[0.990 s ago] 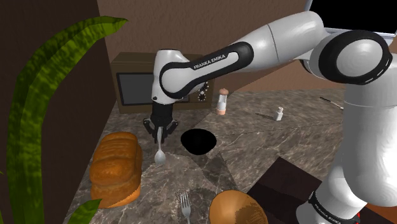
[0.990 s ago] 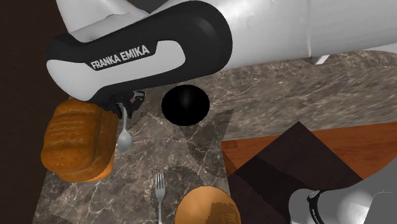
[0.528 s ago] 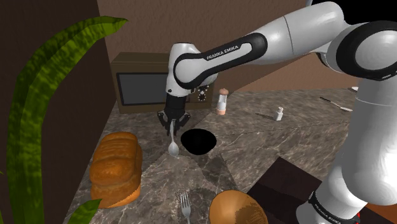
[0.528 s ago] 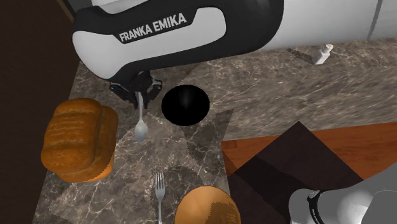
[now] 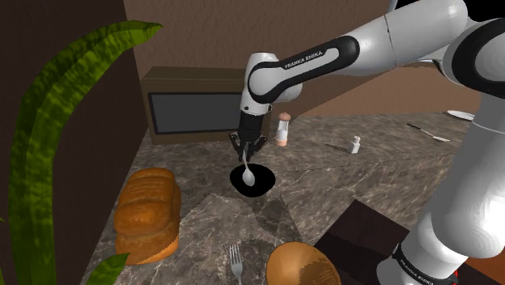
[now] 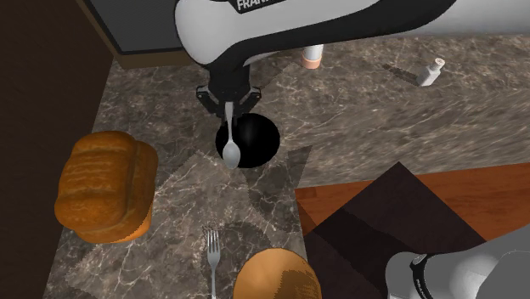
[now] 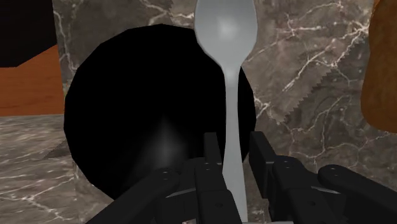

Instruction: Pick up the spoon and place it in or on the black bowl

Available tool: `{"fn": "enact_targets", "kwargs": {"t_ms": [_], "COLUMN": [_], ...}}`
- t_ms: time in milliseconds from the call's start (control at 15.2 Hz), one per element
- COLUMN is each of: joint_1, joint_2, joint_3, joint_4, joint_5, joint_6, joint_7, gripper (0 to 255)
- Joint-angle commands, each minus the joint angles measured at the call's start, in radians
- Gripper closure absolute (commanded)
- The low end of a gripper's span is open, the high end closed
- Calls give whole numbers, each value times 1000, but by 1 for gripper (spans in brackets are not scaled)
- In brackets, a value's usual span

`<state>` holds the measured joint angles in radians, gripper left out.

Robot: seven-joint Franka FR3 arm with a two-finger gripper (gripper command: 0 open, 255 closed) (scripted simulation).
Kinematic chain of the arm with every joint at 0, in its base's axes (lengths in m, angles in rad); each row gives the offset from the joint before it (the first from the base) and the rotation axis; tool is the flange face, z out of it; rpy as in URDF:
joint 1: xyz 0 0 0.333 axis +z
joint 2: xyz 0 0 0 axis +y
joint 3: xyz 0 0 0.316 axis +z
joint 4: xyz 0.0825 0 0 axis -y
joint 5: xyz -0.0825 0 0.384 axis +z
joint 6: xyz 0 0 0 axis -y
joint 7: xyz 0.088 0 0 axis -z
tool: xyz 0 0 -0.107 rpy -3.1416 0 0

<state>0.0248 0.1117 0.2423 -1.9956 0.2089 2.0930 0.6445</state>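
Note:
A silver spoon [image 5: 248, 172] hangs bowl-end down from my black gripper [image 5: 246, 148], which is shut on its handle. It hovers above the black bowl [image 5: 257, 183] on the marble counter, near the bowl's rim on the shoulder view's left. In the second exterior view the spoon [image 6: 230, 146] hangs from the gripper [image 6: 228, 101] over the bowl [image 6: 255, 140]. In the wrist view the fingers [image 7: 211, 167] clasp the spoon's handle [image 7: 231, 146], with the black bowl [image 7: 137, 121] right below.
A bread loaf [image 5: 150, 210] lies to the shoulder view's left of the bowl. A fork [image 5: 236, 262] and a wooden bowl [image 5: 301, 265] sit near the front edge. A microwave [image 5: 194, 111] stands behind, with two shakers [image 5: 282, 129] [image 5: 355, 144] beyond the bowl.
The arm has carried the spoon from beside the bread loaf toward the shoulder view's right, so it now hangs over the black bowl. The grip stayed shut.

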Motion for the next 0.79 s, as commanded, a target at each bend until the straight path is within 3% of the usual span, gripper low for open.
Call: {"fn": "enact_targets", "kwargs": {"t_ms": [0, 726], "joint_1": [-26, -37], "joint_2": [-28, 19], "joint_3": [-19, -30], "joint_4": [-28, -108], "joint_5": [9, 15], "joint_6": [-9, 111], "joint_7": [-50, -98], "gripper": [255, 255]}}
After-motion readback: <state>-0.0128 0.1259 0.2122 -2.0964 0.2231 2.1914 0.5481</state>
